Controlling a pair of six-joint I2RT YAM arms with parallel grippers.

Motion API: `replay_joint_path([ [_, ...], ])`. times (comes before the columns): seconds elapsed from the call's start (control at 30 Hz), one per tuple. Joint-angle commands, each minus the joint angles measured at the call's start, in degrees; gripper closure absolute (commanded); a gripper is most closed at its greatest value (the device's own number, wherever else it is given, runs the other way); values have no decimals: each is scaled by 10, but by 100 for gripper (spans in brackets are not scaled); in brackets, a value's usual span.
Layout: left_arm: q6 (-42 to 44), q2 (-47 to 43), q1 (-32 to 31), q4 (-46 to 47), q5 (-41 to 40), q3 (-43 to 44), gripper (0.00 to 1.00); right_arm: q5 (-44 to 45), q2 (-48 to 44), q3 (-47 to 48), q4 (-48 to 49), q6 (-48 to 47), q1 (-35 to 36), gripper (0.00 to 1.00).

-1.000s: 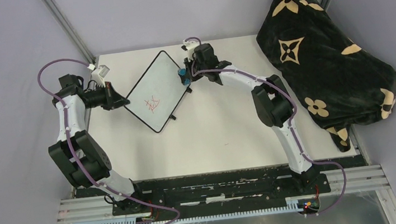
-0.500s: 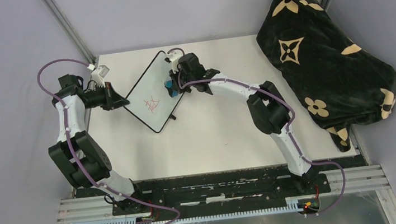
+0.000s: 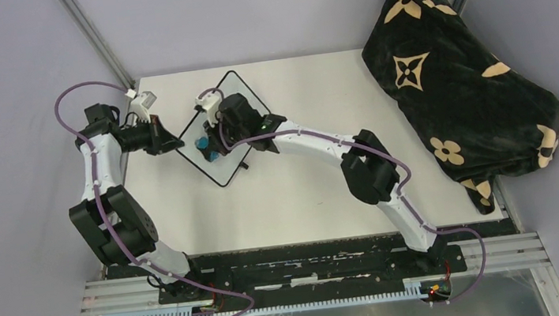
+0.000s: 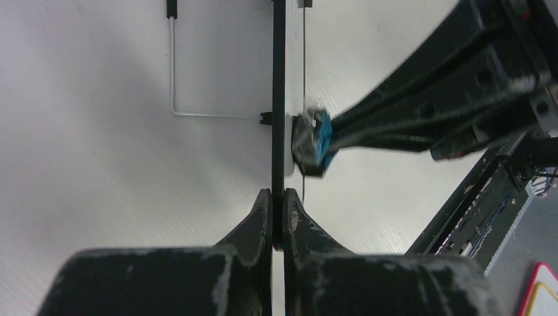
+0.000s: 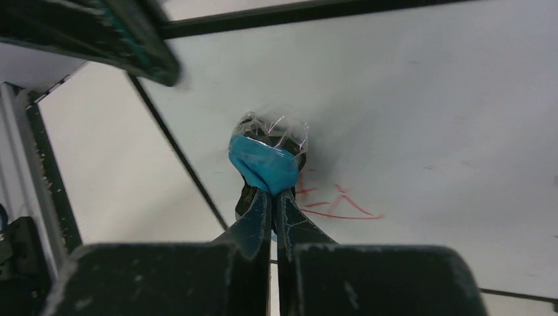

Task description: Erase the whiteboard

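Now the left gripper (image 4: 277,197) is pinching the whiteboard (image 5: 428,99), which looks light and stiff, by its thin edge, while the right gripper (image 5: 273,197) is squeezing the blue eraser (image 5: 266,161).

No legible text or numbers anywhere. Red scribble (image 5: 337,209) on whiteboard (image 5: 428,85), lower centre of right wrist view: unreadable strokes.
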Motion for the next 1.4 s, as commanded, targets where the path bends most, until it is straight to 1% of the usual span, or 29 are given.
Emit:
replay_joint_path([
  [0.0,11,-19,-22,-7,11,-7,97,-20,5,33,21,1,45,99],
  [0.1,10,-19,-23,-6,11,-8,97,-8,13,48,14,-8,64,99],
  [0.2,13,-20,-23,-10,11,-8,97,11,27,66,1,-14,64,99],
  [0.3,25,-19,-23,-23,12,-7,97,34,28,61,-1,-25,57,99],
  [0.57,34,-16,-23,-29,8,-12,97,36,-36,-16,42,-24,29,100],
  [0.8,33,-5,-24,-29,7,-7,97,6,-96,-62,49,-19,27,100],
  [0.93,30,-5,-24,-29,7,-4,97,33,-120,-97,70,-35,26,99],
  [1.0,28,-4,-23,-29,7,-3,97,38,-101,-78,62,-46,22,99],
  [1.23,25,-11,-24,-34,4,3,97,36,-1,35,35,-41,17,100],
  [1.37,24,-14,-23,-39,2,7,97,49,21,55,28,-40,9,99],
])
